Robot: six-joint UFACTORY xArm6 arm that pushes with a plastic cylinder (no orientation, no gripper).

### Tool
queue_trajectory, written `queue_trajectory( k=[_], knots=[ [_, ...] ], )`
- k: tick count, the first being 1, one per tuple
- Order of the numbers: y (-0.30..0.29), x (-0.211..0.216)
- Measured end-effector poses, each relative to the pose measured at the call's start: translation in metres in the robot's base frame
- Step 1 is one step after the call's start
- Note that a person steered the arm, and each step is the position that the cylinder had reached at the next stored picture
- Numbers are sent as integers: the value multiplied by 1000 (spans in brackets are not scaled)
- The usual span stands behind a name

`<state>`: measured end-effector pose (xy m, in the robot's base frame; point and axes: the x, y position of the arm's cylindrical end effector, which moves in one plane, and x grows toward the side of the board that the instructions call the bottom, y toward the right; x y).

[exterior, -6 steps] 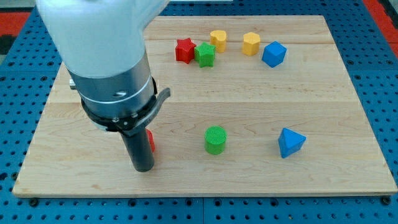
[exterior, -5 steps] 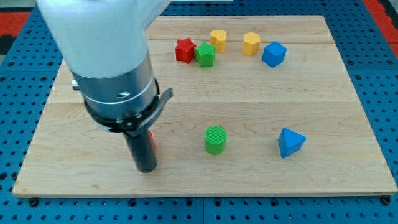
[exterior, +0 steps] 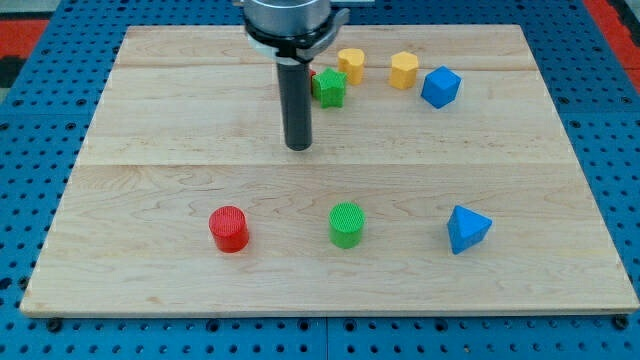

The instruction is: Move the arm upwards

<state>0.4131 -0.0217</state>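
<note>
My tip (exterior: 298,146) rests on the wooden board (exterior: 150,120) in its upper middle, below and just left of the green star block (exterior: 329,88). The rod hides most of the red star block, of which only a sliver shows beside the green star. A yellow block (exterior: 350,64), a second yellow block (exterior: 404,69) and a blue cube-like block (exterior: 440,87) sit at the view's top right. A red cylinder (exterior: 229,228), a green cylinder (exterior: 346,224) and a blue pyramid-like block (exterior: 467,229) lie in a row well below the tip.
The board lies on a blue perforated table (exterior: 40,120). A red patch (exterior: 30,10) shows at the view's top left corner.
The arm has moved up and to the right, from over the red cylinder at lower left to the upper middle. The red cylinder now shows fully; the red star is now mostly hidden.
</note>
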Motion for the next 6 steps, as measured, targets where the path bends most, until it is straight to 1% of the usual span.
queue_trajectory(
  k=[3,4,5,6],
  knots=[
    [0,-12],
    [26,-15],
    [130,-13],
    [202,-11]
  ],
)
